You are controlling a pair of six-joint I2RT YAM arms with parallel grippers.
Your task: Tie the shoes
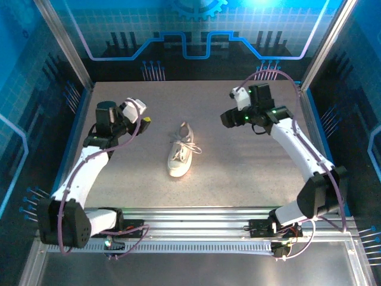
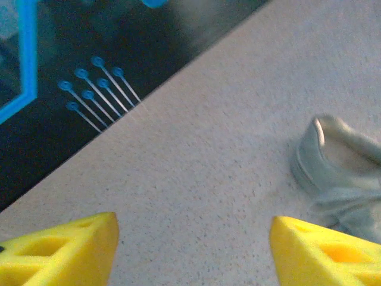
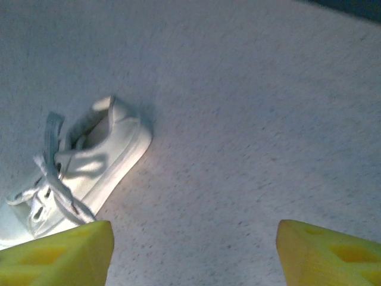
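The shoe (image 1: pixel 180 156), a small white low-top sneaker, lies on the table's middle with its toe toward the near edge. Its pale laces (image 1: pixel 191 146) are spread loosely over the tongue and off to the right. My left gripper (image 1: pixel 141 119) hovers left of the heel, apart from it. In the left wrist view it (image 2: pixel 193 250) is open over bare table, with the shoe's heel (image 2: pixel 339 161) at the right edge. My right gripper (image 1: pixel 229 117) hangs to the right of the shoe. The right wrist view shows it (image 3: pixel 193 253) open and empty, with the shoe (image 3: pixel 89 173) and laces (image 3: pixel 53 179) lying left of its fingers.
The speckled grey table (image 1: pixel 238 167) is walled by blue-lit panels at the back and sides (image 1: pixel 190 42). A metal rail (image 1: pixel 196 214) with both arm bases runs along the near edge. Bare table lies on both sides of the shoe.
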